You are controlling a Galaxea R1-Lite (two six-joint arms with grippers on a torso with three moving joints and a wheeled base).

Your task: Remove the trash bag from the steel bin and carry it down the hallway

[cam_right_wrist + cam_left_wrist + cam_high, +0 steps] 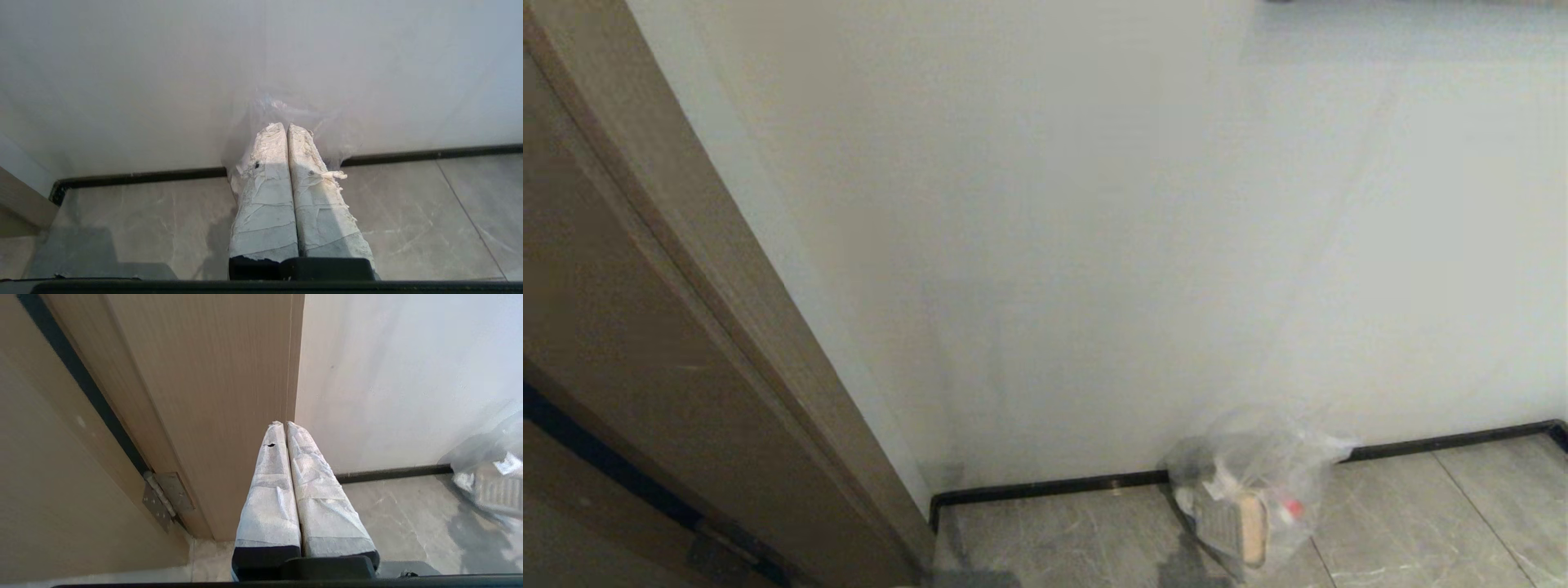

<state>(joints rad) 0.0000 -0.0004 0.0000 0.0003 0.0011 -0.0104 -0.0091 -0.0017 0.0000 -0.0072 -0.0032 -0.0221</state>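
Observation:
The trash bag (1250, 500), clear and crinkly with paper scraps and a red-capped item inside, lies on the hallway floor tiles (1421, 531) against the white wall. The left wrist view catches its edge, the trash bag (490, 473), off to one side. In the right wrist view the trash bag (331, 134) shows just beyond the fingertips, resting against the wall. My right gripper (286, 125) is shut, its taped fingers pressed together with nothing between them. My left gripper (285, 424) is shut too, pointing at the edge of a door frame. The steel bin is out of view.
A tan wooden door frame (686, 327) runs down the left, with a metal hinge (167, 496) low on it. A black baseboard (1045, 488) lines the foot of the white wall (1094, 204). Floor tiles stretch to the right of the bag.

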